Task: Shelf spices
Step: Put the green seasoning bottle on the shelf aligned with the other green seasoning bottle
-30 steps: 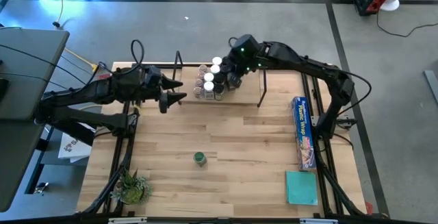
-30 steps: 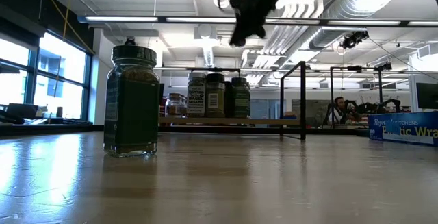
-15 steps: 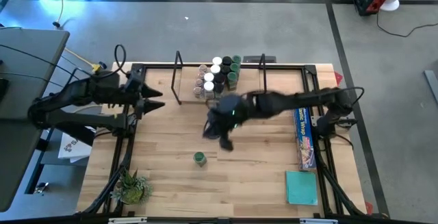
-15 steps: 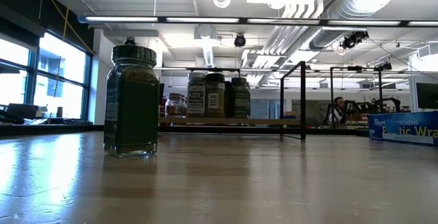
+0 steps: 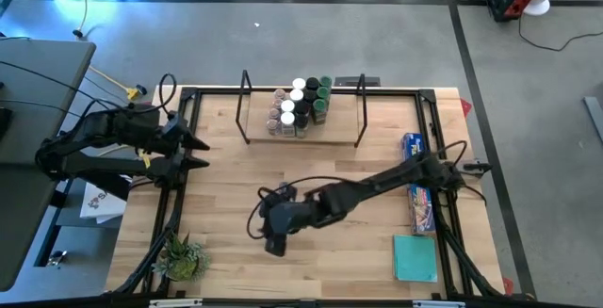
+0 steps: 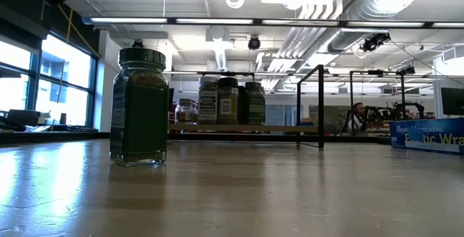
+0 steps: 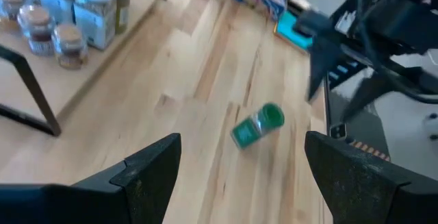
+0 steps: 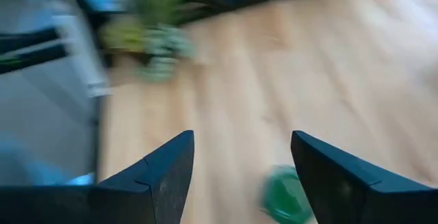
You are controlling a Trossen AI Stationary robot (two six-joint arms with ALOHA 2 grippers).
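The right hand [image 5: 273,235], fingers spread, is hovering directly above the lone green-lidded glass spice jar [image 6: 139,106] standing upright mid-tabletop [image 5: 358,171]; the left hand [image 5: 193,153], also spread, is waiting farther off.

Both arms were dark, jointed and looped with black cables; each end effector [image 7: 233,176] ended in two pointed, wedge-shaped black fingers [image 8: 161,176].

We see a green-capped spice jar [image 6: 138,106] with a dark green label on the pale blond wooden table [image 5: 349,171], white, black and green tops on the shelved jars [image 5: 300,105], a blue wrap box [image 5: 417,183], a teal square [image 5: 415,257] and black arms.
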